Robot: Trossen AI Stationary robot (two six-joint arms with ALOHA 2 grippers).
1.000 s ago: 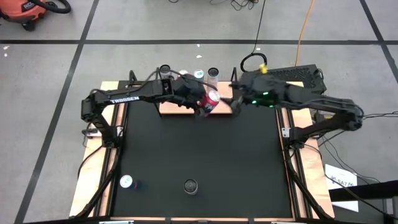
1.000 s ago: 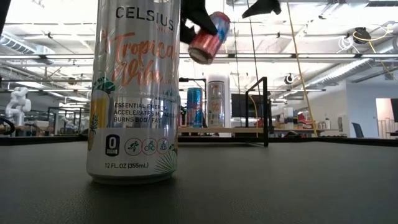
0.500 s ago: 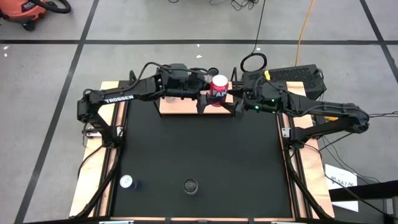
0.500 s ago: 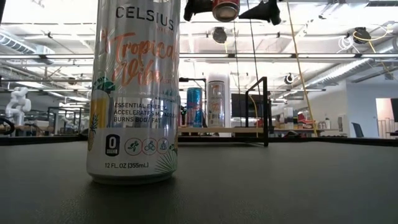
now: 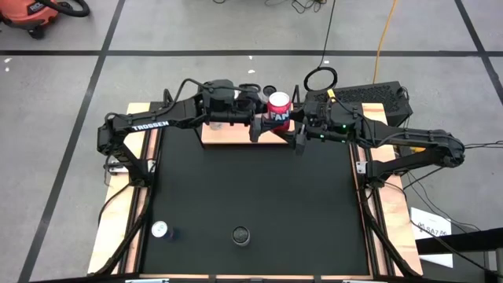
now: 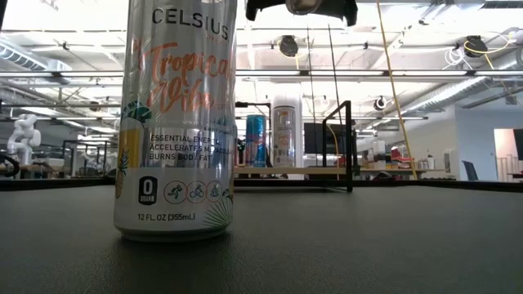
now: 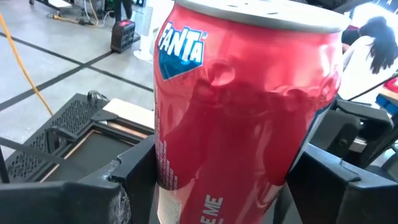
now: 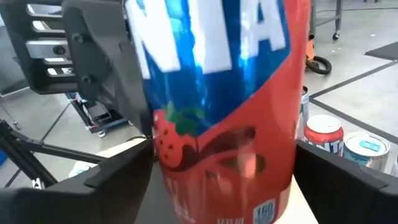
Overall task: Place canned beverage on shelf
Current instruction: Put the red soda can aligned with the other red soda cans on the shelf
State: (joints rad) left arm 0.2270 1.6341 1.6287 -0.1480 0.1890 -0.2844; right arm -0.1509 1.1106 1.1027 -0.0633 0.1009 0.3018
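Both grippers, left gripper (image 5: 258, 128) and right gripper (image 5: 297, 132), clamp 1 red Fanta can (image 5: 277, 108) upright above the shelf (image 5: 228, 135); 1 should release, then lower gently into a free spot.

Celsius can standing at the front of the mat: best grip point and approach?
Take the Celsius can around its mid-body, fingers straddling it from opposite sides, coming in level from beside it. It stands upright on the black mat, tall and slim with a straight round wall, and nothing crowds it. Judging by its height, a top-down grip looks less secure.
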